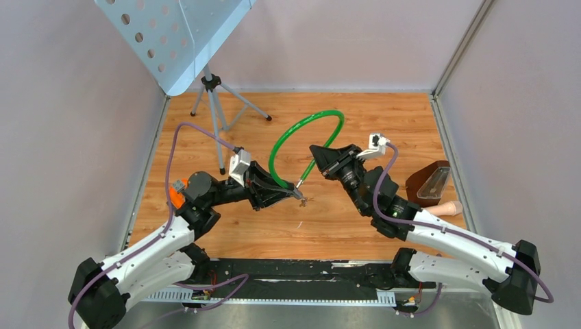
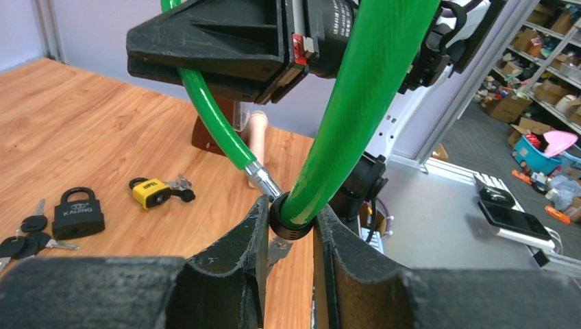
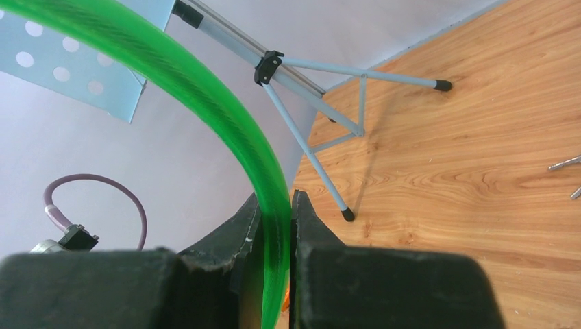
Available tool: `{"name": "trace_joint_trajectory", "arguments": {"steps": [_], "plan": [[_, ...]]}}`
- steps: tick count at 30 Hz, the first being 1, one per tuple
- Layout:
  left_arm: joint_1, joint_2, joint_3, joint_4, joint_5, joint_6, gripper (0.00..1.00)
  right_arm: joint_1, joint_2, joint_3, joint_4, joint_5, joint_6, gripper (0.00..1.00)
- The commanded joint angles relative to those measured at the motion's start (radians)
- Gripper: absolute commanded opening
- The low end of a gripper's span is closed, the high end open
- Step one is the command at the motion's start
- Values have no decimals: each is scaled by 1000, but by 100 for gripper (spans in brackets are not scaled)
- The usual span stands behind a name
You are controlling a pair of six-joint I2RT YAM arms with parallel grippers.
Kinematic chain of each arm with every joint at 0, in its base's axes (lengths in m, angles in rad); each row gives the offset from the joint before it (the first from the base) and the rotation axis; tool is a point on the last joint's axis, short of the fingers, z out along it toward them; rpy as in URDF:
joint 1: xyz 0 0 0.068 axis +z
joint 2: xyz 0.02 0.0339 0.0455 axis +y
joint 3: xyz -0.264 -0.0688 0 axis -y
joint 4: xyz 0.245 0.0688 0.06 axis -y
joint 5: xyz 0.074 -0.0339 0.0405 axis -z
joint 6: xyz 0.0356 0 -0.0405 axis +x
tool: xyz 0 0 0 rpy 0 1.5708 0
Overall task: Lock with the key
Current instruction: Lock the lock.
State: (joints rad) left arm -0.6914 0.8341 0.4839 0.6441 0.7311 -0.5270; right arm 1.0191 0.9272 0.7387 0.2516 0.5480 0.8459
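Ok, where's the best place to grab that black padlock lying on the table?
Take the black padlock by its square body, from straight above, jaws across its two side edges: it lies flat on the table, label up, so only the edges are free.

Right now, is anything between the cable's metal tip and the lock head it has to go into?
Nothing visible. The metal tip is already at the lock head with no visible gap between them. The left gripper is clamped on the head's sides, one finger close under the tip; the right gripper holds the cable.
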Motion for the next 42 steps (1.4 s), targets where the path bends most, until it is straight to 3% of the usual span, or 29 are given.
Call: {"name": "trace_joint_trajectory", "arguments": {"steps": [1,16,28,38,42], "plan": [[3,13,45,-7,-4,22,0,19,11,58,70,-16,63,0],[3,6,40,-71,-70,54,0,21,-37,43,30,-2,124,0],[3,26,43,32,-185,39,0,72,58,39,18,-100,104,0],[3,36,-12,90,-421,20,0,161,131,60,11,-99,105,0],[3,7,-38,49,-604,-31,0,165,134,76,-132,-9,258,0]]}}
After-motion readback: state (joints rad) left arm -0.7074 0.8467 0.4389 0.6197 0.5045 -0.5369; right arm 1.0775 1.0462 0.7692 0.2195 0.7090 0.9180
